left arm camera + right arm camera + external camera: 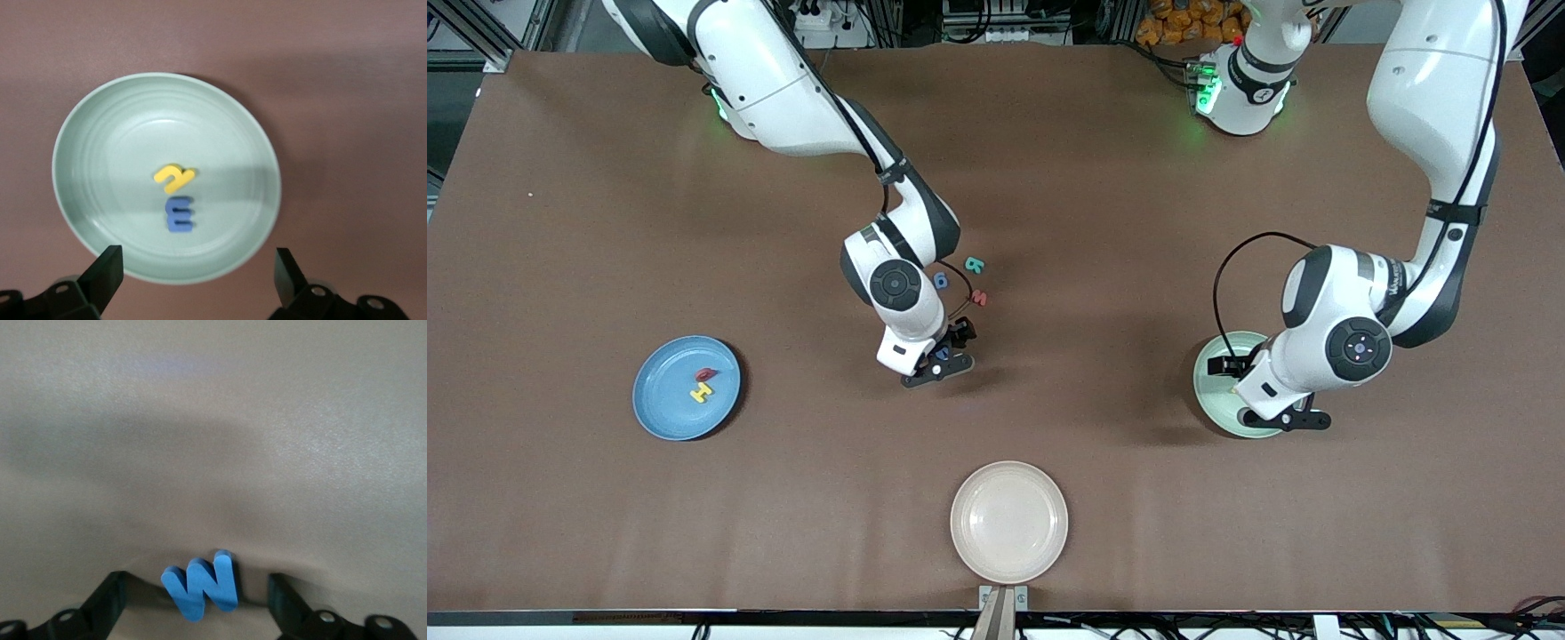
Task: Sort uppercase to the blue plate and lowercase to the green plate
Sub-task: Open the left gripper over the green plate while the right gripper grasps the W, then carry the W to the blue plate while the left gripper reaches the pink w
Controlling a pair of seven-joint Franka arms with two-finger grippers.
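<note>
Left gripper (197, 270) open-fingered over green plate (87, 220) — right gripper (197, 600) perhaps astride blue W (203, 587)

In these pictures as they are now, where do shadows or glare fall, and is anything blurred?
Front view: sharp, with soft arm shadows on the brown table and green base lights glowing. Left wrist view: a shadow band crosses the green plate over the yellow h and blue m, mildly soft. Right wrist view: a pale sheen on the table, a dark shadow band, and the blue W sharp.
</note>
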